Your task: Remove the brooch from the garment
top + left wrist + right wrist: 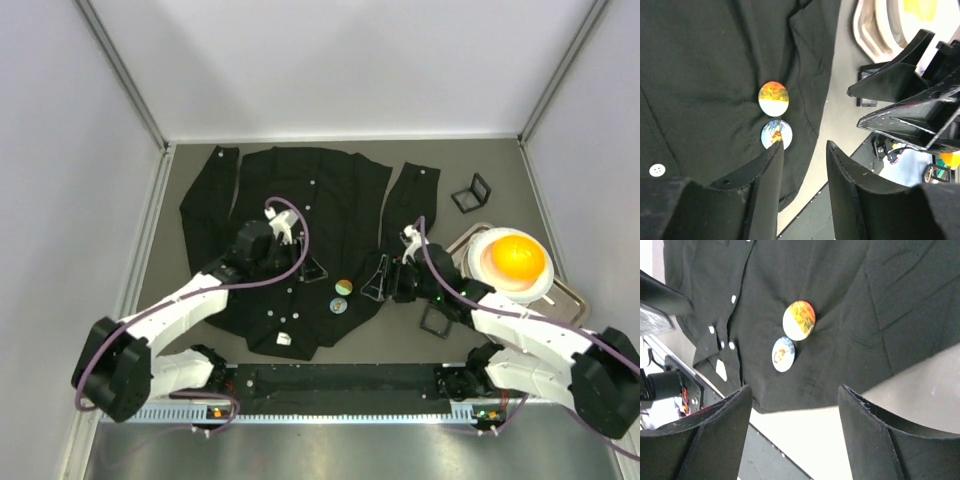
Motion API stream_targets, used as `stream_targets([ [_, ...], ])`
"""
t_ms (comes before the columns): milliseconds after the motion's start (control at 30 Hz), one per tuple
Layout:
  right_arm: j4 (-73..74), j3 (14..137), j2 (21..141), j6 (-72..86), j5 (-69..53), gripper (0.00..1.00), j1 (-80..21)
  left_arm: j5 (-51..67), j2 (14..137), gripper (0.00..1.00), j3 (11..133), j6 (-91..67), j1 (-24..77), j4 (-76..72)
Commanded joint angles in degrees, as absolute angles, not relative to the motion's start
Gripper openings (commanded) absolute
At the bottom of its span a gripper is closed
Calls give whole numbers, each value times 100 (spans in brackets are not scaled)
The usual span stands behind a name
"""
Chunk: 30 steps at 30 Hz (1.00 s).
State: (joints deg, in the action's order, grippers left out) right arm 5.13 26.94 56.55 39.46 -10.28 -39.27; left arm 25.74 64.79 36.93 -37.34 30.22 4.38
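**mika:** Left to right. The left claw (802, 170) is about half open with nothing in it, hanging over the black shirt (300, 190) just left of the pins. One fingertip (773, 152) lines up with the near edge of the blue brooch (776, 133), but I can't tell if it's touching or just above. The orange-and-white brooch (773, 98) sits right beside the blue one on its far side. Both are pinned to the near-right part of the shirt front. The right claw (795, 425) is just right of them, spread wide and empty too.

**dex:** My worry is that there are two pins and the task names one, so a claw could easily close on the wrong one. It could also nip cloth along with the pin, and since nothing's holding the fabric down, the whole shirt might lift instead of the pin coming free. The claws also face each other pretty closely, so they could bump.

**mika:** Only the top view shows both arms flanking the pins, plus the white dish (475, 258) off to the right, though the pins are just dots there. The left wrist view shows the other claw's fingers looming close. The right wrist view adds the row of white buttons (733, 299) and the white tag (720, 369) near the hem.
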Motion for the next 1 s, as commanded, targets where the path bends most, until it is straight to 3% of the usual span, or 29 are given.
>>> stream_targets([
  [0,-949,2637,6203,4658,-1301,71,-3973,2197,7047,44,3603,-3972,3313,-474],
  [200,-1272,2848,7277,4895,-1547,80,-4060,2241,7821,39,3586,-4051,3533,-895],
  [433,-2433,2251,7514,5379,-1363,54,-4104,2127,8323,29,3454,-4271,3805,-1520],
  [467,-2539,2224,7584,5388,-1336,44,-4096,2083,8367,29,3419,-4280,3823,-1573],
  [600,-2803,2259,8040,5432,-1353,32,-4104,1970,8621,26,3384,-4271,3850,-1705],
  [967,-2856,2461,8410,5388,-1230,31,-4104,1793,9184,24,3313,-4412,3850,-2083],
])
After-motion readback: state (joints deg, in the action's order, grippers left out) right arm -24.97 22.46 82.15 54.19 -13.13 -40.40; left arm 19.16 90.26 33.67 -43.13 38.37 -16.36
